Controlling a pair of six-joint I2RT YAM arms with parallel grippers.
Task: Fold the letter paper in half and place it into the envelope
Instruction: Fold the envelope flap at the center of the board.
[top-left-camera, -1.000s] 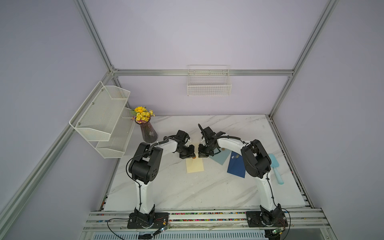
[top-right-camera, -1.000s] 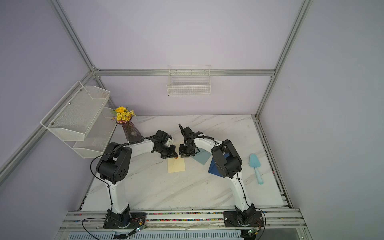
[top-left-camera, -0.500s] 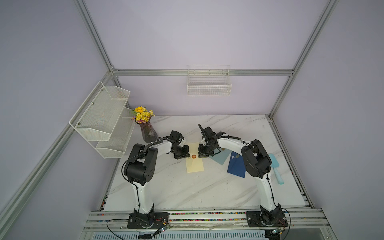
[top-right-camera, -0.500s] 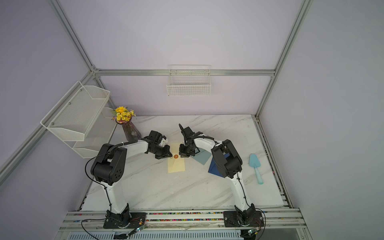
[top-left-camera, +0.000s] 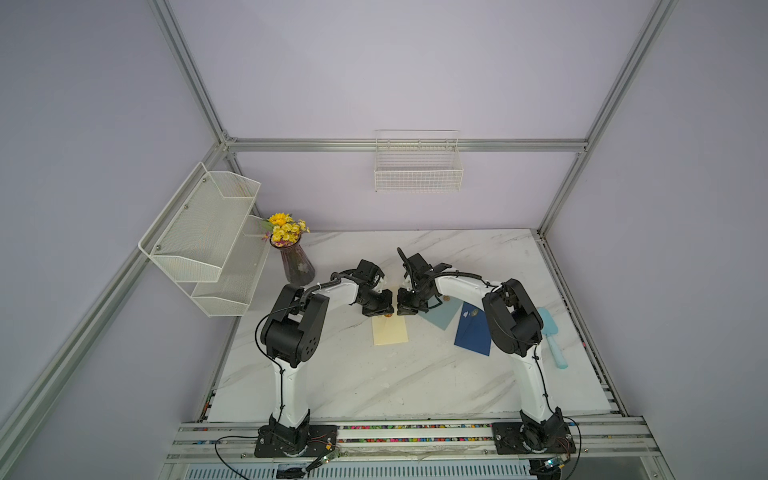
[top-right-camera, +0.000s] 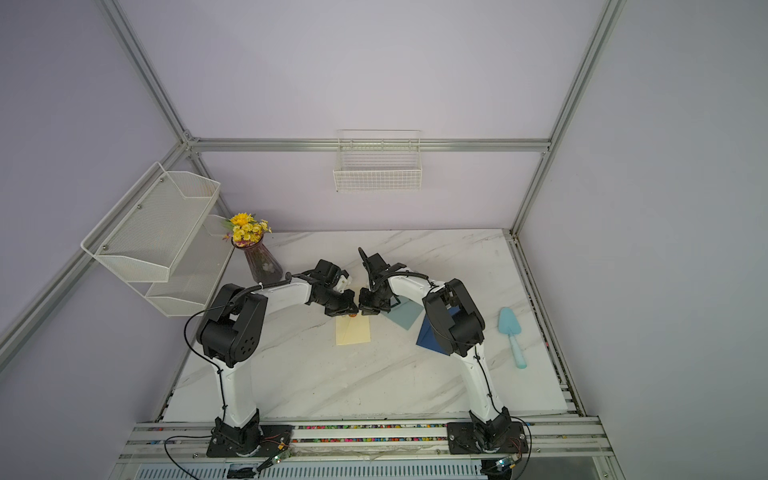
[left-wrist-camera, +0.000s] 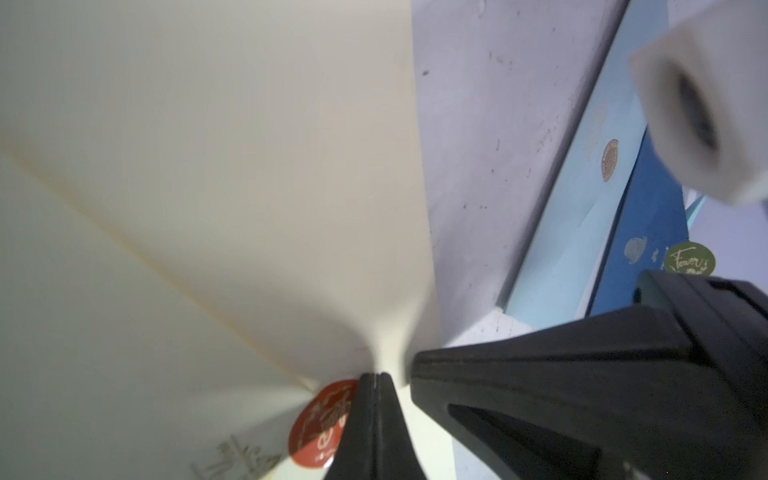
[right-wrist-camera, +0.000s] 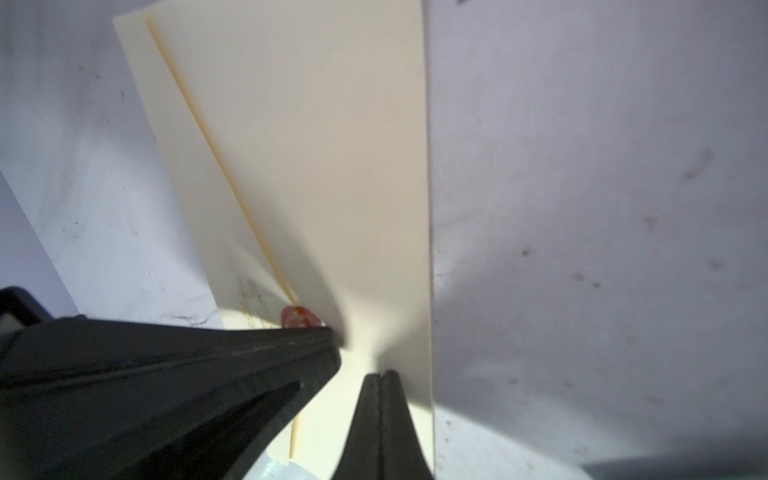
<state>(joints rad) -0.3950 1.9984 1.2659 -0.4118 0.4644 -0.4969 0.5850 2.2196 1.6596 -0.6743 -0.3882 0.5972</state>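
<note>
The cream letter paper (top-left-camera: 392, 332) lies at mid-table on the cream envelope (right-wrist-camera: 195, 174), which carries a red round seal (left-wrist-camera: 320, 424). In both top views the two grippers meet tip to tip at the paper's far edge. My left gripper (left-wrist-camera: 376, 376) is shut on that edge, which rises into its tips right beside the seal. My right gripper (right-wrist-camera: 380, 374) is shut on the same edge, close to the paper's straight side edge. In a top view the left gripper (top-left-camera: 380, 311) and the right gripper (top-left-camera: 404, 311) hide the pinched edge.
A light blue envelope (top-left-camera: 442, 316) and a dark blue envelope (top-left-camera: 473, 334) lie right of the paper, partly under the right arm. A teal scoop (top-left-camera: 552, 338) lies at the right edge. A flower vase (top-left-camera: 297, 266) and a mesh shelf (top-left-camera: 208, 241) stand at the back left.
The left gripper swung out to the left, uncovering the red seal, then came back to the paper's far edge beside the right gripper. The right arm stayed put.
</note>
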